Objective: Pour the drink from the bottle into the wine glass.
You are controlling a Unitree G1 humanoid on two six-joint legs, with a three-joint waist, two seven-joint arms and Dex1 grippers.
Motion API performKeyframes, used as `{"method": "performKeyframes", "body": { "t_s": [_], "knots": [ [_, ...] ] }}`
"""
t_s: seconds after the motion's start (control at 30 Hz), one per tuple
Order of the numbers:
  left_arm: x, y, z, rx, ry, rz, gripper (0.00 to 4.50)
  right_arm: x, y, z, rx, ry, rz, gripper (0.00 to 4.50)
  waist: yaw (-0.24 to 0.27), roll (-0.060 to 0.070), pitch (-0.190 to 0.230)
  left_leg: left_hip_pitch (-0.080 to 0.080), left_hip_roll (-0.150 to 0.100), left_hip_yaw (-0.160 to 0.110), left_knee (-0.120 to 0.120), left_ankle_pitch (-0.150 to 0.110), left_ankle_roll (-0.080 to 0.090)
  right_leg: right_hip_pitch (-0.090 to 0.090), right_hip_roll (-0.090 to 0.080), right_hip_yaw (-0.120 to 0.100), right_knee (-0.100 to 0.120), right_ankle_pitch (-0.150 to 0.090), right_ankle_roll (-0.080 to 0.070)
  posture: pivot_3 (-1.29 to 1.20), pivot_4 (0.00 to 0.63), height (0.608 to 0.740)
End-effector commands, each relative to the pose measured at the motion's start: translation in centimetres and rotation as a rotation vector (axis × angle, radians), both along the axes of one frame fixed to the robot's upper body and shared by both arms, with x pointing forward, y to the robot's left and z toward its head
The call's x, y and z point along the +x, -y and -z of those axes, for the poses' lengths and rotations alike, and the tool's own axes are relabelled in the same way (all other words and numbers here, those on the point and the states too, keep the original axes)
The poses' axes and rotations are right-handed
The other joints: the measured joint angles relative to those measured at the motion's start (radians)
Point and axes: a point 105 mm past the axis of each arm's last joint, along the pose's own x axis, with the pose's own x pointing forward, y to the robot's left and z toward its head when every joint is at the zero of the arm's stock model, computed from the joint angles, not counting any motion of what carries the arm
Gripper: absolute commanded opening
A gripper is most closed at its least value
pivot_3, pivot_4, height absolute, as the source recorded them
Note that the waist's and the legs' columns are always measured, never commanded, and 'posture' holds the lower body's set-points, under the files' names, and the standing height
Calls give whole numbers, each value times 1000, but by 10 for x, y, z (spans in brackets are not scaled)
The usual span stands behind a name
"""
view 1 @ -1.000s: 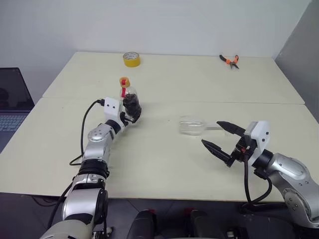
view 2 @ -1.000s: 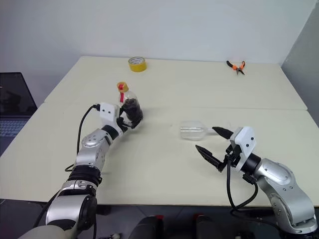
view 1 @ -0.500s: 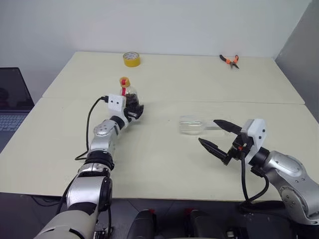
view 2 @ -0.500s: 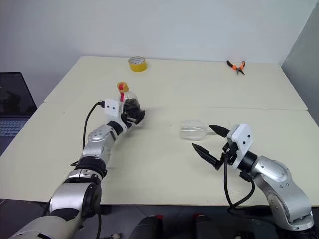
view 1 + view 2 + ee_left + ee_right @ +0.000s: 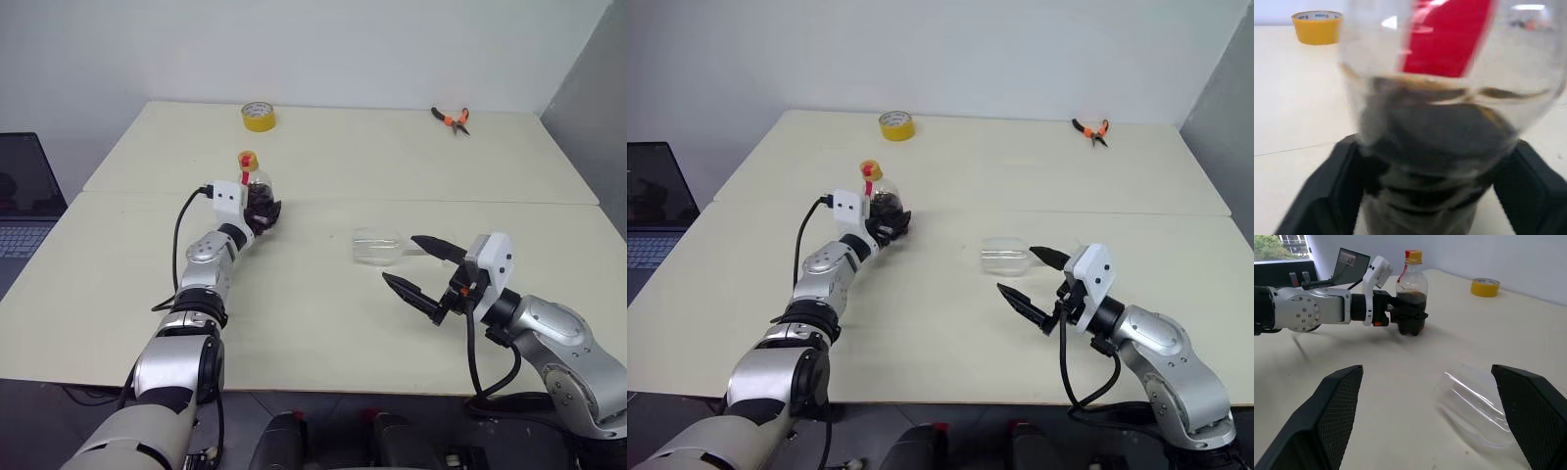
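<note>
The bottle [image 5: 257,189] stands upright on the table, left of centre, with a yellow cap and a red neck label. The dark drink [image 5: 1435,127] fills its lower body. My left gripper [image 5: 263,213] reaches in level from the near side, its black fingers [image 5: 1420,316] closing around the bottle's lower part. The wine glass [image 5: 377,247] lies on its side in the middle of the table, its bowl towards the bottle. My right gripper [image 5: 399,258] hovers open just right of the glass, pointing at it, apart from it, with nothing between its fingers.
A yellow tape roll [image 5: 258,117] sits at the table's far edge. Orange-handled pliers [image 5: 452,119] lie at the far right. A laptop [image 5: 24,196] stands beyond the table's left edge. A seam [image 5: 441,202] runs across the table [image 5: 313,323] behind the glass.
The left gripper's fingers have closed in on the bottle's lower body, and the left forearm has stretched further forward. The bottle and the glass have stayed in place.
</note>
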Motion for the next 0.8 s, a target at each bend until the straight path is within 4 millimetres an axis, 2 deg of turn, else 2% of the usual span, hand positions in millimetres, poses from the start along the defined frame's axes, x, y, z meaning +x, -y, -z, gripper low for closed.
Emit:
{"method": "performKeyframes", "body": {
  "t_s": [0.03,0.1,0.2,0.3,0.4,0.53,0.7,0.8],
  "knots": [
    [4,3,-19,-11,63,6,2734,-1,-3,-10,10,50,-7,4500,0,0,0,0,0,0,0,0,0,0,0,0,0,0,0,0,150,740],
    [4,2,-20,2,71,1,2268,0,-3,-11,12,52,-4,4500,0,0,0,0,0,0,0,0,0,0,0,0,0,0,0,0,150,740],
    [3,3,-25,25,100,4,1906,1,-4,-16,28,61,8,4500,0,0,0,0,0,0,0,0,0,0,0,0,0,0,0,0,150,740],
    [-4,4,-39,89,177,14,1870,1,-4,-27,43,84,32,4500,0,0,0,0,0,0,0,0,0,0,0,0,0,0,0,0,150,740],
    [-19,11,-46,161,239,25,1870,2,-8,-35,65,81,54,4500,-3,0,0,-2,1,0,0,0,0,-3,0,2,0,0,0,0,150,740],
    [-53,36,-40,318,293,62,1869,16,-17,-40,72,44,141,4500,-5,0,0,-3,1,0,0,2,-4,-3,-1,2,1,0,0,0,150,740],
    [-71,49,-30,362,278,42,1850,25,-28,-49,121,-2,164,4500,1,0,0,-3,0,0,0,0,0,-3,-1,1,1,0,0,0,150,740],
    [-79,60,-19,394,261,28,1824,27,-56,-54,142,-36,106,4500,0,0,0,-3,0,0,1,0,0,-3,-1,2,1,0,0,0,150,740]
  ]
}}
